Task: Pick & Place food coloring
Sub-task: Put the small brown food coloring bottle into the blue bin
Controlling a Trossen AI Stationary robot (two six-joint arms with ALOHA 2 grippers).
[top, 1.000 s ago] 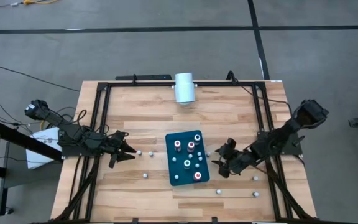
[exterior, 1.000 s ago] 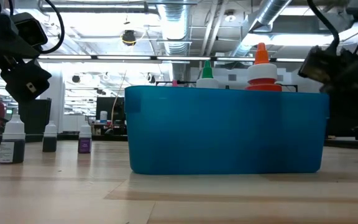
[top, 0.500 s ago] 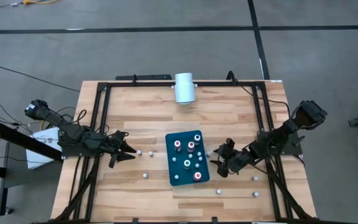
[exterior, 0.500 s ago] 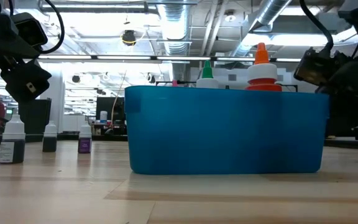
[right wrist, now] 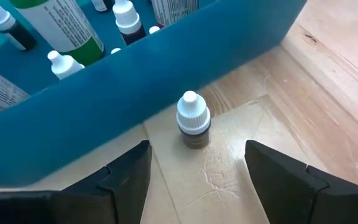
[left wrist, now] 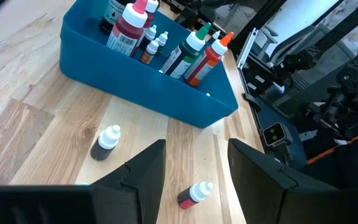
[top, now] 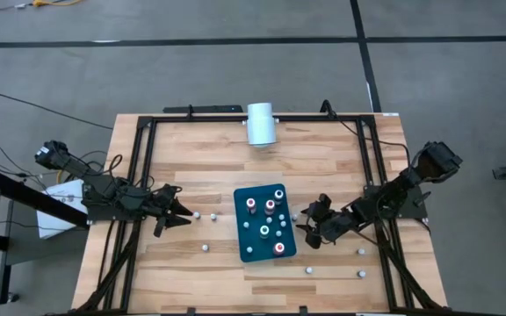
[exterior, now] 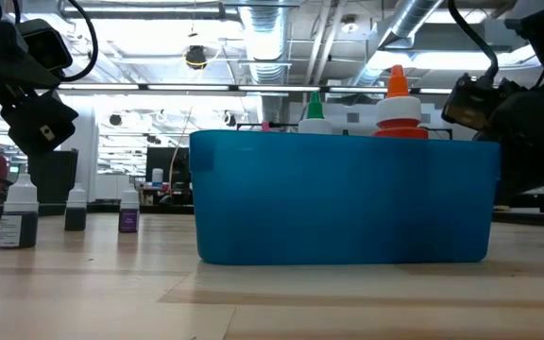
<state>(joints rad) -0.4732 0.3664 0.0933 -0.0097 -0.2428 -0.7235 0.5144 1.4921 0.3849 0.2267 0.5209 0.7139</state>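
The food coloring is a set of small bottles. Several stand upright in the teal tray (top: 265,223), among them a green-topped one (exterior: 314,109) and an orange-topped one (exterior: 397,98). Others stand loose on the wooden table. One white-capped bottle (right wrist: 193,121) stands beside the tray's right wall. My right gripper (right wrist: 197,153) is open, its fingers spread either side of that bottle and short of it. Left of the tray, my left gripper (left wrist: 196,147) is open and holds nothing. A white-capped bottle (left wrist: 107,141) and a dark red one (left wrist: 194,194) stand in front of it.
A white cylinder (top: 261,124) lies at the table's far edge. Loose bottles stand left of the tray (top: 205,247) and toward the near right (top: 361,275). Black frame rails (top: 143,175) run along the table's sides. Three bottles (exterior: 76,210) show at the left in the low view.
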